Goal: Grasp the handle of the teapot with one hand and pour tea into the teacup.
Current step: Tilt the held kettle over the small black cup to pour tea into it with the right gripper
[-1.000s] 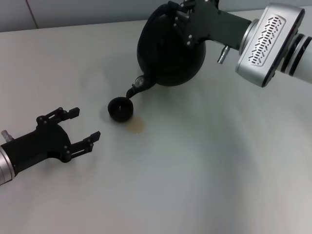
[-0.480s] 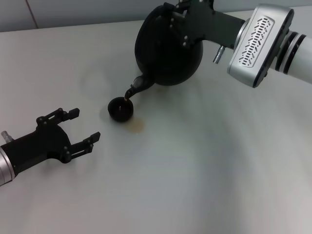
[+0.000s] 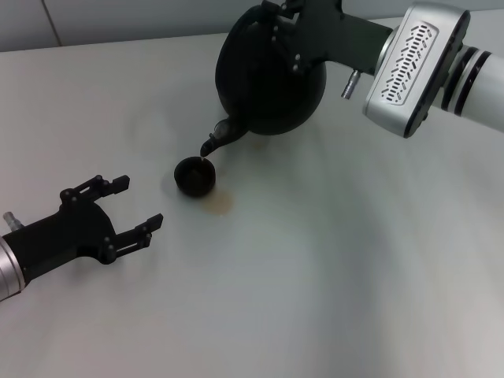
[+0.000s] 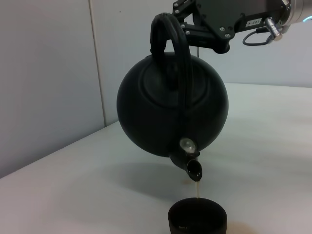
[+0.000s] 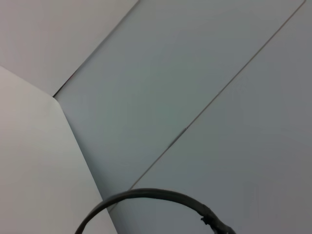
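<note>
your right gripper [image 3: 287, 20] is clamping the handle [image 4: 168, 46] of the teapot [image 3: 268, 75], with its fingers closed around the top of the black hoop. the pot is hanging below the gripper, lifted off the table [image 3: 331, 260] and tilted spout-down. the spout [image 4: 190, 165] is pointing down and away from the gripper, sitting just above the teacup [image 3: 194, 176]. in the left wrist view you are seeing a thin pale stream [image 4: 197, 187] falling from the spout tip into the cup [image 4: 197, 218]. the cup is standing upright on the table, directly under the spout and not touching it. a faint brownish stain [image 3: 220, 205] is showing on the table just beside the cup, on the side nearer the robot body.

your left gripper [image 3: 134, 206] is resting low over the table, well apart from the cup, with its two fingers spread and holding nothing. its fingertips are pointing toward the cup and the pot.

the right wrist view is showing only wall panels, a corner of the table and the dark curved handle of the teapot
</note>
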`<move>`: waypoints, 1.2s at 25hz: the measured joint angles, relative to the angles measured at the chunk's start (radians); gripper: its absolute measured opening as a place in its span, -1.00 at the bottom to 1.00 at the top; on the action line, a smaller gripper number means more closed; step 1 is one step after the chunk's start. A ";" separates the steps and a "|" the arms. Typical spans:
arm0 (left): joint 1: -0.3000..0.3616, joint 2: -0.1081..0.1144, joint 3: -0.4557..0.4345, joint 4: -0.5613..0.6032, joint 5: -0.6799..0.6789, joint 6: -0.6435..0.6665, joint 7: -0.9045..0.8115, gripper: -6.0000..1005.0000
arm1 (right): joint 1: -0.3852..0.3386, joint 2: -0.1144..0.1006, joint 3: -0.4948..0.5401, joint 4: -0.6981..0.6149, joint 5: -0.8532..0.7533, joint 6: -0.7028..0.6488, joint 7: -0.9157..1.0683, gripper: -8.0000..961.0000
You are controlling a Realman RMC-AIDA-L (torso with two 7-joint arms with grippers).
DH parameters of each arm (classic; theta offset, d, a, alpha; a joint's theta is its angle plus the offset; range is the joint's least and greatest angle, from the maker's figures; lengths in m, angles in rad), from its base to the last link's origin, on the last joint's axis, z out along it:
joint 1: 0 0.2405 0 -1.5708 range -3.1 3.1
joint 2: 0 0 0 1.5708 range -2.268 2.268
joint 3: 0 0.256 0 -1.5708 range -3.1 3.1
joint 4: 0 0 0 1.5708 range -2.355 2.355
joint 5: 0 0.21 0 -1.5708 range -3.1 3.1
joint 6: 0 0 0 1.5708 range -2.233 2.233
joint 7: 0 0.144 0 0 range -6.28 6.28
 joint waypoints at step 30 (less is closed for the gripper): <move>0.010 0.001 -0.007 0.002 0.000 -0.002 0.022 0.60 | -0.002 -0.003 -0.040 0.091 0.240 0.018 0.118 -0.82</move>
